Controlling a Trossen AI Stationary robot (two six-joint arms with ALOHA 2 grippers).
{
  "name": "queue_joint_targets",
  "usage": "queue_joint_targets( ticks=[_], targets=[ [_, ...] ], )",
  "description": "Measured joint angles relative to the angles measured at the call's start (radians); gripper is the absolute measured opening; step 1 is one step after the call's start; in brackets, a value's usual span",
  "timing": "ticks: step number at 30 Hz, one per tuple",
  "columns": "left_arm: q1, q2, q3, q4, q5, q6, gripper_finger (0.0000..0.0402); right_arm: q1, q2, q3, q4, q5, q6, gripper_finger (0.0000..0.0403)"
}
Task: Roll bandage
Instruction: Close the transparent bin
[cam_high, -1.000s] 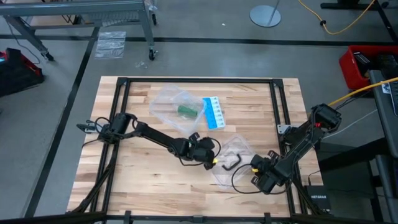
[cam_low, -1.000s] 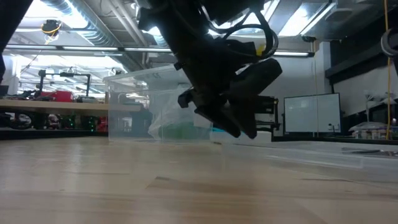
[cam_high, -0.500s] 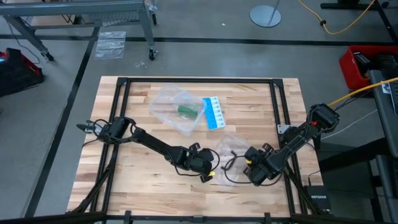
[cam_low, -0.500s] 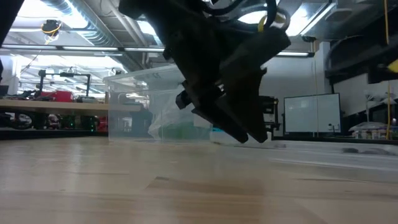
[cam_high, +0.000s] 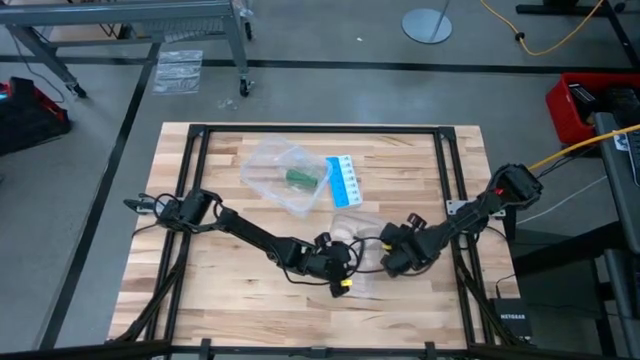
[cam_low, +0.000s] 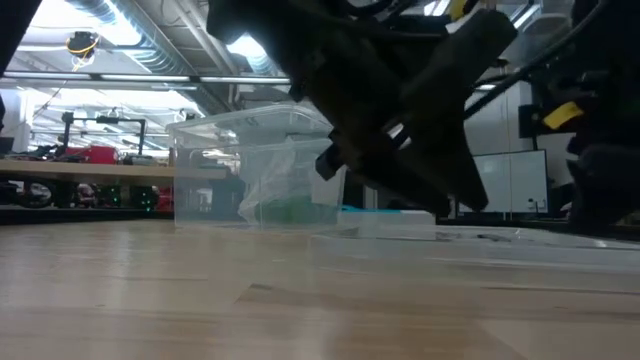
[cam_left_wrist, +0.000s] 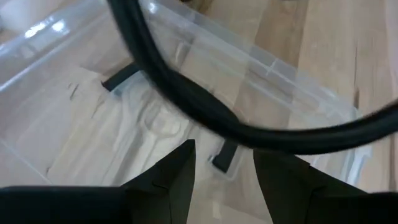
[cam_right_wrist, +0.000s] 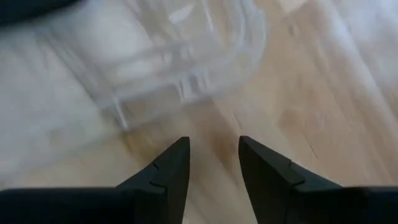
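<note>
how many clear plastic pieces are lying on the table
2. One clear plastic container sits toward the far side, holding the green bandage, beside the blue-and-white card. The other clear plastic piece lies nearer, between the two grippers. Parts may be hidden under the arms.

**Item count, tabletop**

One dark green bandage (cam_high: 298, 178). One blue-and-white card (cam_high: 345, 181). Two clear plastic pieces: far container (cam_high: 268, 160), near lid (cam_high: 362, 228). Two grippers: left (cam_high: 348, 266), right (cam_high: 385, 252).
</note>
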Motion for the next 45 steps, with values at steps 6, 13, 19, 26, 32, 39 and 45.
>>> queue_joint_targets(
  ticks=[6, 13, 19, 26, 32, 39, 45],
  targets=[
    [0.000, -0.005, 0.000, 0.061, -0.013, 0.000, 0.0155, -0.013, -0.003, 0.003, -0.034, -0.141, -0.103, 0.0143],
    [0.012, -0.005, 0.001, 0.022, -0.012, -0.066, 0.0155, -0.011, -0.003, 0.003, -0.028, -0.128, -0.114, 0.0143],
    [0.013, -0.005, 0.001, -0.031, -0.011, -0.136, 0.0155, -0.011, -0.003, 0.002, -0.021, -0.110, -0.116, 0.0143],
    [0.012, -0.007, 0.002, -0.013, 0.006, -0.132, 0.0155, -0.014, -0.005, 0.003, -0.009, -0.193, -0.087, 0.0143],
    [0.022, -0.007, 0.002, -0.019, 0.007, -0.160, 0.0155, -0.013, -0.006, 0.005, 0.008, -0.262, -0.069, 0.0143],
    [0.034, -0.007, 0.002, -0.021, 0.007, -0.215, 0.0155, -0.011, -0.005, 0.003, 0.094, -0.305, -0.098, 0.0143],
    [0.034, -0.042, 0.002, -0.106, 0.023, -0.217, 0.0155, -0.010, -0.004, 0.003, 0.107, -0.294, -0.102, 0.0143]
  ],
)
